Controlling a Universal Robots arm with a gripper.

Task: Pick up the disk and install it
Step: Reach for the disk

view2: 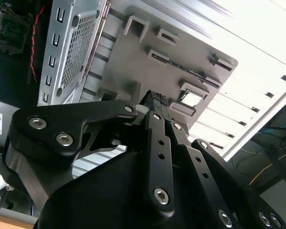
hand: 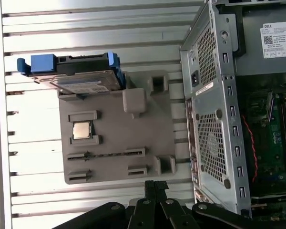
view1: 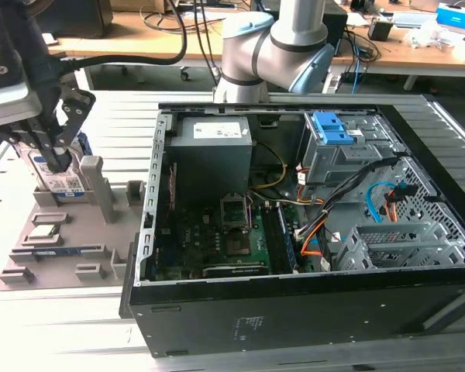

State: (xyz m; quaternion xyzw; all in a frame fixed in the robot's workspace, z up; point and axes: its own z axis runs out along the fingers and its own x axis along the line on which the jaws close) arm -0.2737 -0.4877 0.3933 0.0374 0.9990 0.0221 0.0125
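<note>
**Closed gripper in front of the racked disk**

The black gripper (view1: 56, 159) has its fingers pressed together on nothing, as both wrist views show (view2: 155, 98) (hand: 155, 183). It hangs in front of the silver hard drive in its bright blue plastic bracket, the disk (view1: 66, 184) (hand: 86, 83). The disk stands on edge in a slot of the flat grey plastic tray (view1: 70, 232). The tray lies beside the open black computer case (view1: 310, 310), on the exterior view's left.

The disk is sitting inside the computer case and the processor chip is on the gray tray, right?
No. In the first wrist view the disk sits on the gray tray beside the computer case, not inside it; the processor chip is on that tray.
</note>
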